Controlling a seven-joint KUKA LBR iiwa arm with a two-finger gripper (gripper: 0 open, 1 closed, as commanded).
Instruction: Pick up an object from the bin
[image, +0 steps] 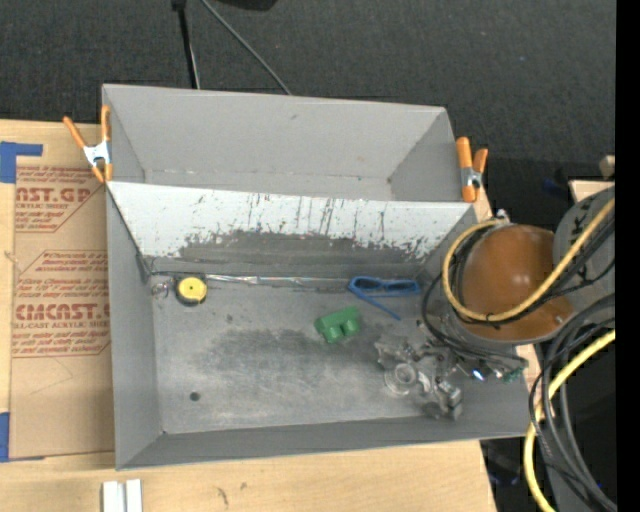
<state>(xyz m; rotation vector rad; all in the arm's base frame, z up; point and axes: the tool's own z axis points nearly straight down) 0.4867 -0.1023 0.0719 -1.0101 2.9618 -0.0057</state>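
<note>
This looks like a robotics lab: a scuffed grey metal bin (280, 140) stands on a pale wooden surface (300, 480), spreading left of the pincer (428, 380), while the arm's orange wrist cover (505, 275) and looped yellow cables (541, 400) crowd in just above and right of it.

The grey metal bin's (240, 385) front-left floor lies bare. A green plastic block (338, 325) and a clear tangled heap (418, 376) crowd its right.

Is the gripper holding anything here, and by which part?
It cannot be told. The gripper is down at the bin's right front; the green block and yellow disc lie apart from it.
</note>
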